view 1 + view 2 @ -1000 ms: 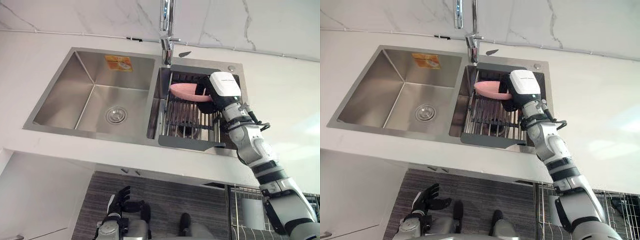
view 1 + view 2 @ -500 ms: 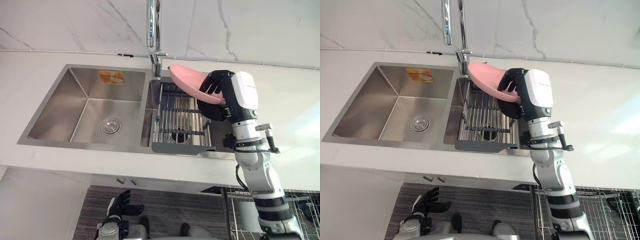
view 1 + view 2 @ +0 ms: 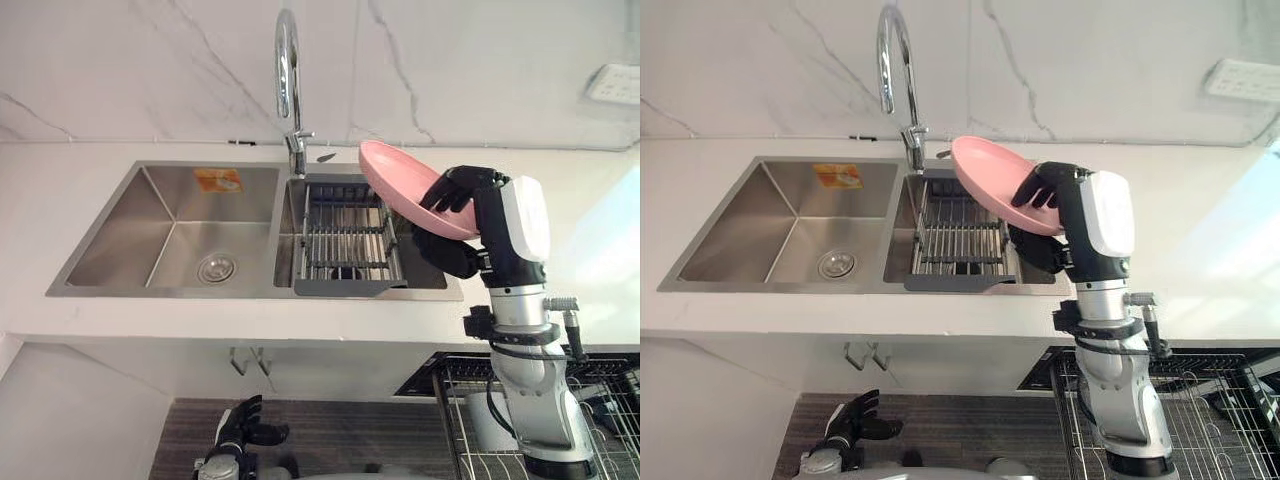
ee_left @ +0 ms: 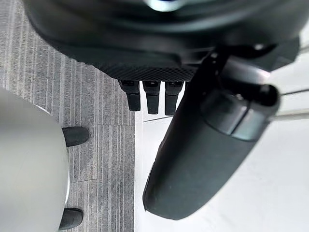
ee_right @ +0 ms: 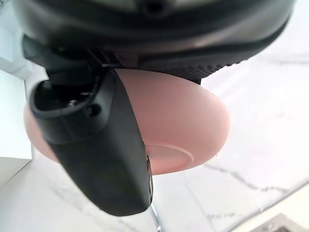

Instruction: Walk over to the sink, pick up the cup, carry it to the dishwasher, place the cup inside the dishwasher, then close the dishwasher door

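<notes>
There is no cup; what I hold is a pink shallow bowl [image 3: 398, 183]. My right hand [image 3: 458, 193] is shut on its rim, fingers curled over the edge and the thumb [image 5: 96, 145] across its underside [image 5: 186, 121]. The bowl is tilted and held in the air above the right end of the sink's right basin [image 3: 425, 262], clear of the dish rack [image 3: 345, 240] lying in that basin. My left hand [image 3: 240, 438] hangs low by the floor in front of the cabinet, with straight fingers [image 4: 152, 94] and nothing in it.
A steel double sink [image 3: 150, 230] is set in a white countertop [image 3: 300, 325], with a tall curved faucet [image 3: 288, 80] between the basins. A pulled-out wire dishwasher rack [image 3: 1200, 400] shows at the lower right under the counter. A marble wall stands behind.
My right hand has lifted the pink bowl out of the right basin, up and to the right, and tilted it. The whole picture has shifted as the camera moved.
</notes>
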